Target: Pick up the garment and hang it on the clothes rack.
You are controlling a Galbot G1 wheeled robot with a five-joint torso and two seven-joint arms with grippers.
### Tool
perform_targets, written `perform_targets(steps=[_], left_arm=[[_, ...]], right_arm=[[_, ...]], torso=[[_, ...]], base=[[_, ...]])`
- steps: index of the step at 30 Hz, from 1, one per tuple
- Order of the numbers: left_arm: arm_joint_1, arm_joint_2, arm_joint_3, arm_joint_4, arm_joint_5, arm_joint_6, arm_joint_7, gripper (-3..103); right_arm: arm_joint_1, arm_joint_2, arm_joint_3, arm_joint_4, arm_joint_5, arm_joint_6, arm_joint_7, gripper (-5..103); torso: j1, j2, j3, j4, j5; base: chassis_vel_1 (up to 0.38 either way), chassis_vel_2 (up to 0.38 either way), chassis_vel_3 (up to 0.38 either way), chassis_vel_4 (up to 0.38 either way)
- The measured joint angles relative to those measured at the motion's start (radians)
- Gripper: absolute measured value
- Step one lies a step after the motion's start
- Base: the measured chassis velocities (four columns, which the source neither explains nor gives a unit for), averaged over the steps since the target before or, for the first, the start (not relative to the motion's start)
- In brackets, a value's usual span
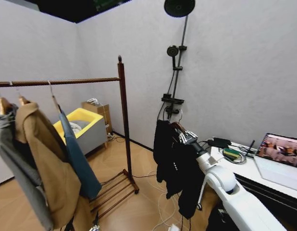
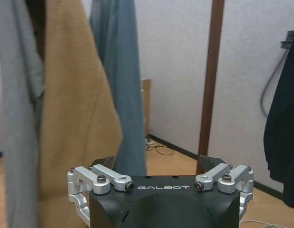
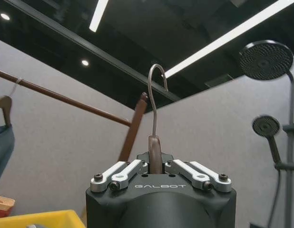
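The black garment (image 1: 177,163) hangs from its wooden hanger, to the right of the clothes rack (image 1: 122,120) and apart from it. My right gripper (image 1: 188,137) is shut on the hanger's neck. In the right wrist view the metal hook (image 3: 156,92) stands upright above the right gripper (image 3: 155,164), with the rack's bar (image 3: 66,98) farther off and level with it. My left gripper (image 2: 159,164) is open and holds nothing. It is low down, facing the rack's upright (image 2: 210,90), with the garment (image 2: 284,128) off to one side.
A grey garment (image 1: 14,163), a tan coat (image 1: 47,168) and a teal-blue jacket (image 1: 79,159) hang on the bar's left part. A yellow tub (image 1: 86,126) stands behind. A shower pole (image 1: 177,62), a desk with a laptop (image 1: 280,159) and floor cables (image 1: 160,211) lie to the right.
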Motion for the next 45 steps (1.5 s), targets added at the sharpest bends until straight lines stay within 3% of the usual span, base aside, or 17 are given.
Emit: perform_targets(steps=[14,17,23,32,39,45], left_arm=[[0.0,0.0,0.0,0.0,0.0,0.0,0.0,100],[0.0,0.0,0.0,0.0,0.0,0.0,0.0,100],[0.0,0.0,0.0,0.0,0.0,0.0,0.0,100],[0.0,0.0,0.0,0.0,0.0,0.0,0.0,100],[0.0,0.0,0.0,0.0,0.0,0.0,0.0,100],[0.0,0.0,0.0,0.0,0.0,0.0,0.0,100]], right_arm=[[0.034,-0.029,0.005,0.098,0.047,-0.025,0.002,10],[0.033,-0.029,0.004,0.102,0.069,-0.047,0.016,10],[0.066,-0.039,-0.005,0.107,0.161,-0.161,0.04,10],[0.115,-0.054,-0.024,0.151,0.239,-0.229,0.048,10],[0.199,-0.077,-0.059,0.154,0.308,-0.241,0.056,10],[0.4,-0.081,-0.144,0.12,0.461,-0.31,0.057,10]], torso=[[0.0,0.0,0.0,0.0005,-0.0002],[0.0,0.0,0.0,0.0009,0.0],[0.0,0.0,0.0,-0.0001,0.0],[0.0,0.0,0.0,0.0003,0.0],[0.0,0.0,0.0,0.0002,0.0],[0.002,-0.001,0.001,0.0012,0.0002]], base=[[0.135,0.14,0.12,0.116],[0.096,0.104,0.123,0.08],[0.021,0.013,0.025,0.025],[-0.009,0.01,0.008,-0.014],[-0.119,0.122,0.12,-0.124],[-0.164,0.176,0.193,-0.162]])
